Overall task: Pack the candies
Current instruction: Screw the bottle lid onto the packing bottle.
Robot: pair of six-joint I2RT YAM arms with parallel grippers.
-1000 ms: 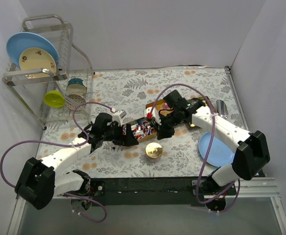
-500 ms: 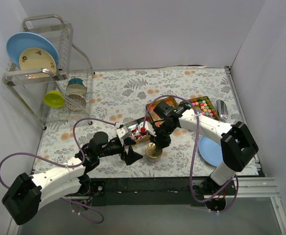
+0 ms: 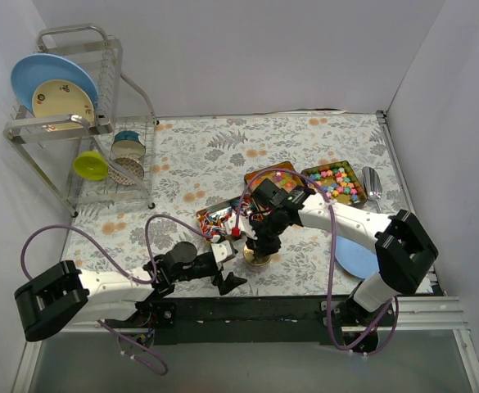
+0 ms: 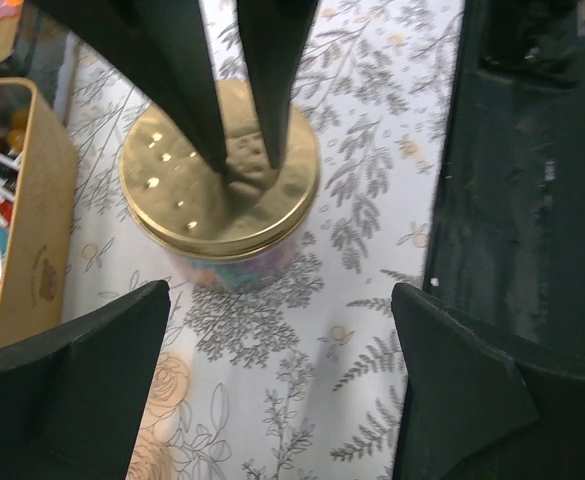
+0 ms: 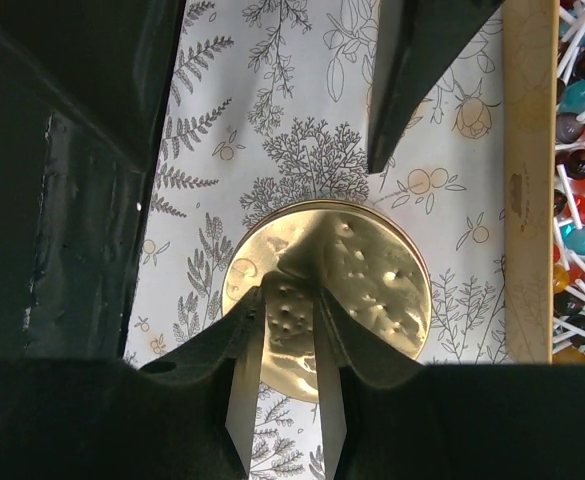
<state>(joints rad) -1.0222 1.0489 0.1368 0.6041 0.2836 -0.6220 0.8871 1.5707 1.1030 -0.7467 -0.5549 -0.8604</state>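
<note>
Over the round gold lid (image 4: 172, 190) the right pincer (image 4: 244, 160) is clearly tilted. Its fingers are only a little apart and the tips rest on the lid's top, off centre. I see nothing held between them. The left pincer (image 4: 280, 295) is wide open and holds nothing. The jar (image 4: 234, 268) sits ahead of it, in line with the gap, not touched.

Candies: the red/blue wrapped ones (image 3: 220, 223) are in the open tin (image 4: 32, 260) just beside the jar. The orange gummies (image 3: 276, 178) and the pastel cubes (image 3: 335, 180) are in their own tins further back. Some colour shows through the jar glass under the lid, but I can't tell what it is.

Risks as I read it:
- The lid is smooth metal with tips on top and no hold on the rim. They probably skid instead of lifting or turning it.
- An off-centre push with nothing bracing the jar could tip it or slide it across the surface (image 4: 302, 400). It could go toward the near edge or into the tin wall and jolt the candies out.
- If the left pincer closes on the jar now, its fingers come close to the right one's. A clash is likely since the two share the same small space.
- A closed lid means nothing can go in.
</note>
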